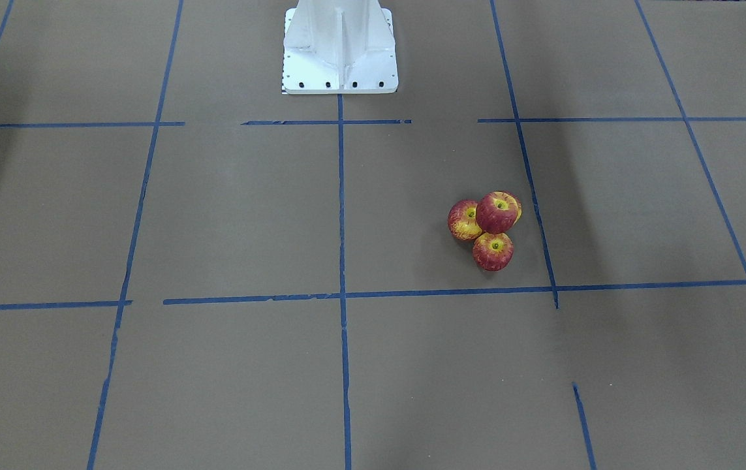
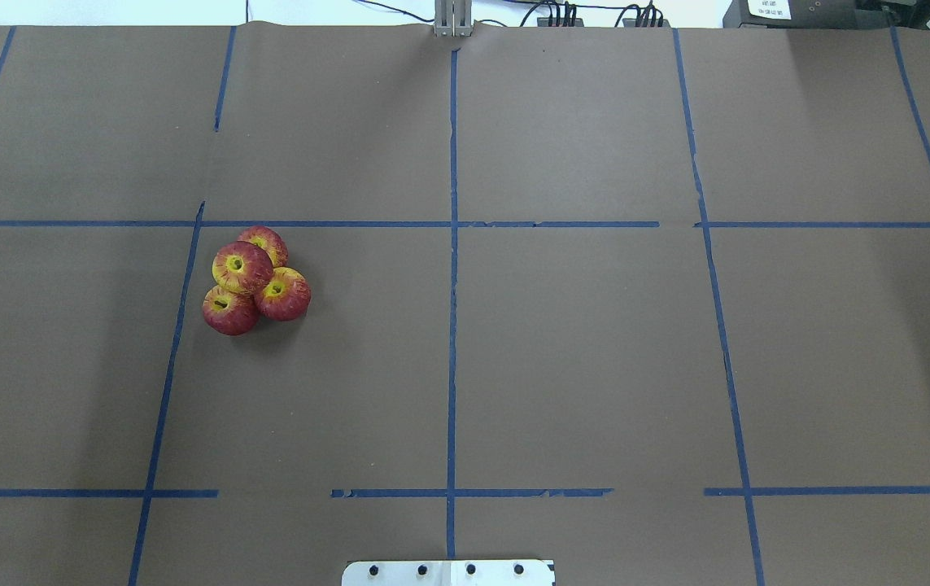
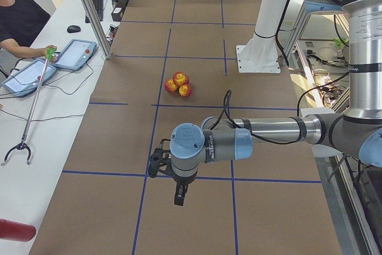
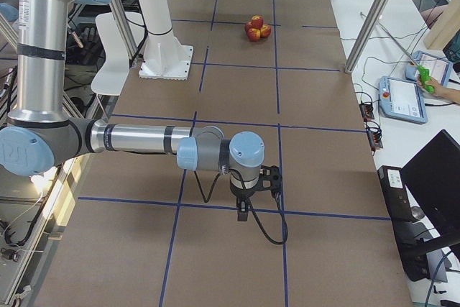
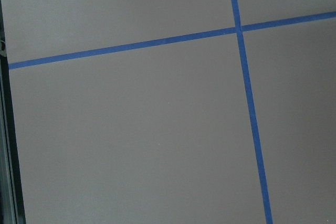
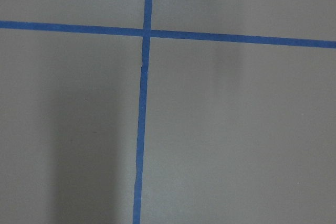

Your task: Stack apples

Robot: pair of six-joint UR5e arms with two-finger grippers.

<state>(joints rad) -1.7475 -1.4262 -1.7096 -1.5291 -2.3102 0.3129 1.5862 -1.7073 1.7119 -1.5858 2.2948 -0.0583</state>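
Observation:
Four small red-and-yellow apples sit in one cluster on the brown table. Three are at the bottom: one (image 2: 266, 242), one (image 2: 283, 294), and a darker red one (image 2: 230, 310). The fourth apple (image 2: 242, 267) rests on top of them, stem dimple up. The cluster also shows in the front view (image 1: 497, 211) and small in both side views (image 3: 178, 83) (image 4: 256, 28). My left gripper (image 3: 177, 194) hangs far from the apples, near the table's left end. My right gripper (image 4: 244, 210) hangs near the right end. Both show only in side views, so I cannot tell whether they are open or shut.
The white robot pedestal (image 1: 340, 52) stands at the table's back middle. Blue tape lines (image 2: 452, 325) divide the brown surface into squares. An operator's bench alongside holds tablets (image 3: 74, 54), a grabber tool (image 3: 24, 129) and a laptop (image 4: 438, 192).

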